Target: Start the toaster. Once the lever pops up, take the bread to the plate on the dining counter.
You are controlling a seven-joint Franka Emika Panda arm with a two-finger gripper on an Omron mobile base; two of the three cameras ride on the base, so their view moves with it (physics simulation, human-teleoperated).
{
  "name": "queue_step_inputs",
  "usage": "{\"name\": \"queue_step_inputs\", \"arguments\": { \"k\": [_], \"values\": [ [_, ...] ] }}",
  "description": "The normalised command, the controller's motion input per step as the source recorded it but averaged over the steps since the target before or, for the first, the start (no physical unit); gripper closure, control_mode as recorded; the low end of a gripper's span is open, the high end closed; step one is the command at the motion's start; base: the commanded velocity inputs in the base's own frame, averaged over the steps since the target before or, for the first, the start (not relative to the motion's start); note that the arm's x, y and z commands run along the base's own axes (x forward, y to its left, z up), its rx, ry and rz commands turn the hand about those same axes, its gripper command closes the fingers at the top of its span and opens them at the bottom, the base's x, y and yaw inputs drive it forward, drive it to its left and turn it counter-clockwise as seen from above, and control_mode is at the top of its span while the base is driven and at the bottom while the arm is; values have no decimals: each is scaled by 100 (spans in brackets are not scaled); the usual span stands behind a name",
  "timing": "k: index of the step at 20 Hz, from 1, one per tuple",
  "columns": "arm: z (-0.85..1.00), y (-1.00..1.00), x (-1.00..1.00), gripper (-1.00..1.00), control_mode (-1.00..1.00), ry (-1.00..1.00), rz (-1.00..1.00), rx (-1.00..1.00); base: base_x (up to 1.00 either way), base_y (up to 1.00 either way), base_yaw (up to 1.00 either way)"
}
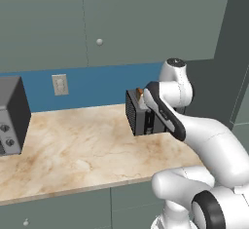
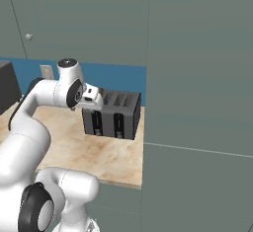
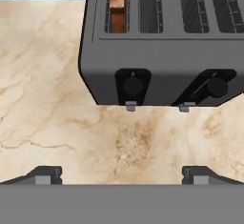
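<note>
The dark grey toaster [image 1: 138, 115] [image 2: 113, 115] [image 3: 162, 61] stands at the right end of a marbled counter [image 1: 73, 145], against the blue wall. An orange-brown slice of bread [image 3: 117, 4] [image 1: 139, 92] sits in its leftmost slot. Two round lever knobs [image 3: 133, 84] [image 3: 217, 86] sit high in the front slots. My gripper [image 3: 121, 174] hovers in front of and above the toaster's front face, open, with nothing between its fingertips [image 3: 45, 174]. The hand [image 2: 91, 95] is level with the toaster's top left corner. The plate and the dining counter are out of view.
A larger grey oven box with round knobs [image 1: 9, 118] [image 2: 6, 85] stands at the counter's left end. A wall outlet [image 1: 60, 84] is on the blue backsplash. Grey-green cabinets hang above, and a tall cabinet panel [image 2: 197, 102] closes the right side beside the toaster.
</note>
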Motion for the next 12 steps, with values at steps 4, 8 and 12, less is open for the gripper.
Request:
{"name": "queue_step_inputs", "arguments": {
  "k": [4,8,12],
  "values": [
    [-30,0,0,-100,-100,-15,0,0,0,0,0],
    [-35,0,0,-100,-100,-8,0,0,0,0,0],
    [-19,0,9,-100,-100,0,0,0,0,0,0]
  ]
}}
